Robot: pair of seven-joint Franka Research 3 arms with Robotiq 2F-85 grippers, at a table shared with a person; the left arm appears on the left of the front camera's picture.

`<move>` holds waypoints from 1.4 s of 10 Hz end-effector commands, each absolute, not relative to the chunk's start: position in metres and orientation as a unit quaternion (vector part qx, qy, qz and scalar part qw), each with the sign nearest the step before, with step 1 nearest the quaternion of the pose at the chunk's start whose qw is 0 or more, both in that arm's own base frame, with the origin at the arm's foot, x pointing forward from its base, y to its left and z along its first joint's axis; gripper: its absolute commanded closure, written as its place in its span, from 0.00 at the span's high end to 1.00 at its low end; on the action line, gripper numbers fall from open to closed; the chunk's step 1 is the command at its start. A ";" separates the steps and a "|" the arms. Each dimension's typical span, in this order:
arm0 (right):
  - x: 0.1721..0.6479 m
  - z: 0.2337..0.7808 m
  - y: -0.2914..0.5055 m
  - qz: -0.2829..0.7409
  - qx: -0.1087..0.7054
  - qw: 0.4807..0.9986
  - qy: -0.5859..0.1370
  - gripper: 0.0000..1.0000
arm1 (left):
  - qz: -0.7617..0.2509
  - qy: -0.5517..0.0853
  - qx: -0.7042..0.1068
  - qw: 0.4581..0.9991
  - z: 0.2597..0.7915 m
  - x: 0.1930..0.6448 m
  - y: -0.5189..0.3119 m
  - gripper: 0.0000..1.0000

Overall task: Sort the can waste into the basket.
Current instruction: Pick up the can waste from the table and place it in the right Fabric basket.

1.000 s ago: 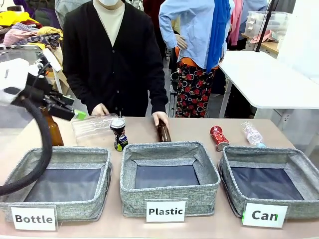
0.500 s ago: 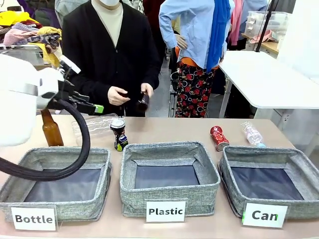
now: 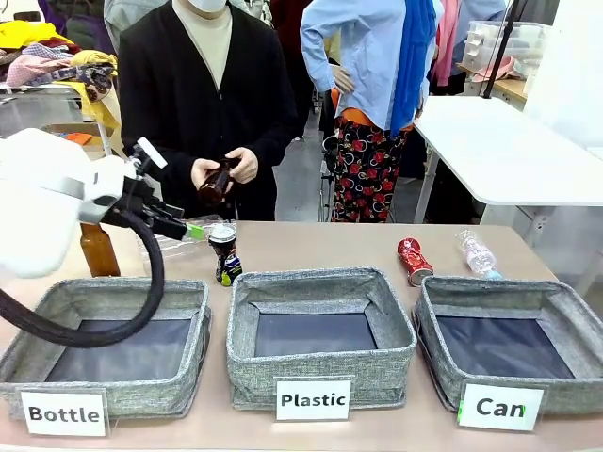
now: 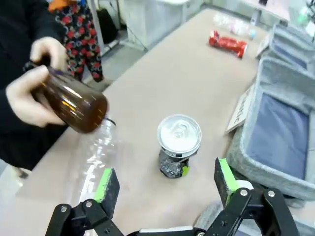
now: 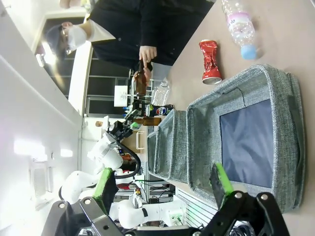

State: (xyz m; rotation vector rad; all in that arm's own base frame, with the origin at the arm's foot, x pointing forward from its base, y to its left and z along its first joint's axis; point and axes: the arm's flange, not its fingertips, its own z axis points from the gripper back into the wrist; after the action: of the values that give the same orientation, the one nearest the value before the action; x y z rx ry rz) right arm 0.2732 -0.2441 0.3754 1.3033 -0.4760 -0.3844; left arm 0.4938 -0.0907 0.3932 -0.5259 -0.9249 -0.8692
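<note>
The left gripper [image 4: 165, 183] has its jaws wide apart and grips nothing. In its wrist view the black-and-blue can [image 4: 179, 142] stands upright on the table [image 3: 330, 243], beyond the gap between the green pads and untouched. The right gripper [image 5: 163, 182] is likewise spread and grips nothing, facing the Can basket [image 5: 236, 91].

Count:
- **Cans:** two. The black-and-blue one stands behind the gap between the Bottle basket [image 3: 122, 290] and the Plastic basket [image 3: 320, 280]. The red can [image 3: 414, 261] lies just behind the Can basket's far left corner. Both are on the table, outside the basket.
- **Baskets:** three, in a row.
- **Brown bottles:** two. The standing brown bottle [image 3: 98, 248] is behind the Bottle basket. The held brown bottle [image 3: 217, 182] is in the person's hands [image 3: 243, 166].
- **Clear bottles:** two. The left clear bottle [image 3: 170, 243] lies beside the black-and-blue can. The right clear bottle [image 3: 477, 252] lies near the red can.

Against half a second ago, the left gripper is lower and closer to the black-and-blue can. The person's hands have shifted the held bottle leftward and higher. Neither can has moved.
</note>
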 end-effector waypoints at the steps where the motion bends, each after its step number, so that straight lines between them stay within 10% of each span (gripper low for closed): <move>1: 0.273 0.374 -0.243 -0.166 0.600 0.748 -0.232 1.00 | -0.369 -0.457 -0.311 0.747 0.468 0.445 -0.030 1.00; 7: 0.273 0.374 -0.243 -0.166 0.600 0.748 -0.232 1.00 | -0.429 -0.483 -0.385 0.659 0.551 0.323 0.144 1.00; 14: 0.273 0.374 -0.243 -0.166 0.600 0.748 -0.232 1.00 | -0.411 -0.530 -0.476 0.569 0.495 0.281 0.270 1.00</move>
State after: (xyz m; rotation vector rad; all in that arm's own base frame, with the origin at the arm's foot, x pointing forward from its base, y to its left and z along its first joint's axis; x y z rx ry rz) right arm 0.2732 -0.2440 0.3749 1.3046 -0.4747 -0.3842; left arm 0.2760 0.2590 0.4898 -1.0952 -1.2338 -0.9463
